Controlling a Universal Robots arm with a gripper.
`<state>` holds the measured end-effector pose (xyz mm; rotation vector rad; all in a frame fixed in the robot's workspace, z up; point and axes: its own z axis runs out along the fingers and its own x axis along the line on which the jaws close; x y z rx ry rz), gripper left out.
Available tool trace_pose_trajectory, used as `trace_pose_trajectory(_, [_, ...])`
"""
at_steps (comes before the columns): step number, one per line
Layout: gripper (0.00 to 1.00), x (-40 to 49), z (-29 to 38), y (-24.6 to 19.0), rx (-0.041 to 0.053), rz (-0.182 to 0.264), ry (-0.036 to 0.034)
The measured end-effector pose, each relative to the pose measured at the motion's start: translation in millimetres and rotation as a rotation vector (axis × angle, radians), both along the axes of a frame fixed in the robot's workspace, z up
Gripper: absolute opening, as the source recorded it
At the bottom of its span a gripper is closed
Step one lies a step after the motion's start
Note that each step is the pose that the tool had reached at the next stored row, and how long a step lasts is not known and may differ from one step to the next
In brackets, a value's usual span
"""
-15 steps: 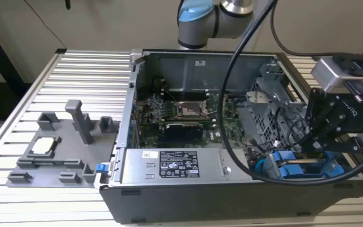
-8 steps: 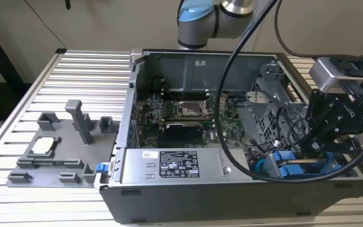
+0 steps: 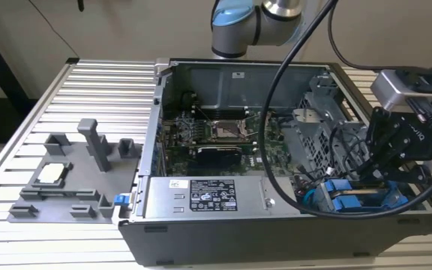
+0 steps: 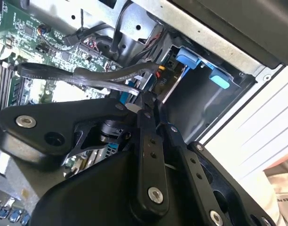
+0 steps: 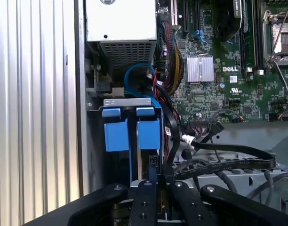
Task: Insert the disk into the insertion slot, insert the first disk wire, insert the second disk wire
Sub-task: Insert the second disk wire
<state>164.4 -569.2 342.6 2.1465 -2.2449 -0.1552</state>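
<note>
Ribbed table | tool narrowed (grip unclear) | over insertion slot

Robotics lab or test cell, not an office. Ribbed aluminium-profile bench carries an opened grey desktop computer case with its green motherboard exposed, beside a grey moulded fixture plate with upright pegs. Blue-and-silver jointed robot arm stands behind, black cables draped across.
</note>
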Motion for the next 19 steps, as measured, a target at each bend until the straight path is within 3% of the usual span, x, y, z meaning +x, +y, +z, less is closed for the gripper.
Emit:
trace_pose_trajectory(13, [0.18, 0.7, -7.2, -0.5, -0.0001, 0.0, 0.0037])
trace_pose_trajectory(14, [0.18, 1.0, -7.4, -0.7, 0.0004, 0.0, 0.005])
trace_pose_trajectory(15, [0.25, 1.4, -7.1, -1.0, 0.0003, 0.0, 0.0071])
trace_pose_trajectory(19, [0.25, 3.0, -3.8, -2.5, 0.0, 0.0, 0.0151])
